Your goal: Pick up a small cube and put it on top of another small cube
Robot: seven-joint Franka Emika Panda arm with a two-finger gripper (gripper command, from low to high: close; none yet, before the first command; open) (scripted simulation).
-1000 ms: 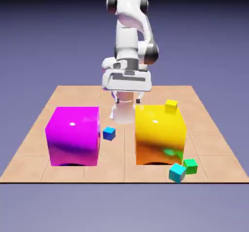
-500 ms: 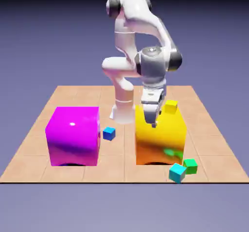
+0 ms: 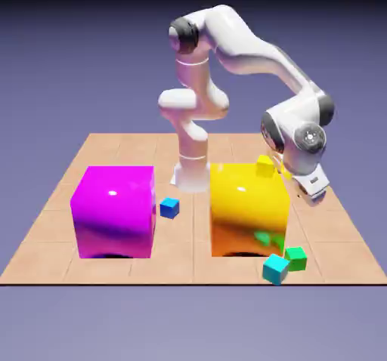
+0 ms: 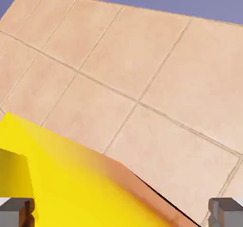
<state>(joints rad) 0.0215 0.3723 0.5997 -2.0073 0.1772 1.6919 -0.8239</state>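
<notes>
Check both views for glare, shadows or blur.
Exterior view: sharp, with a small white highlight on the glossy big magenta block and green reflections on the big yellow block; dark vignette along the top. Hand view: sharp, evenly lit, no glare.

The table (image 3: pixel 113 149) looks like matt tan tile, with thin darker grout lines and no shine. The big magenta block (image 3: pixel 113 210) and big yellow block (image 3: pixel 248 208) are smooth and glossy, carrying bright highlights and mirrored reflections. The arm (image 3: pixel 249 50) has a smooth, shiny white shell with grey joint caps. The tiny green cube (image 3: pixel 296 257) looks plain and smooth.
</notes>
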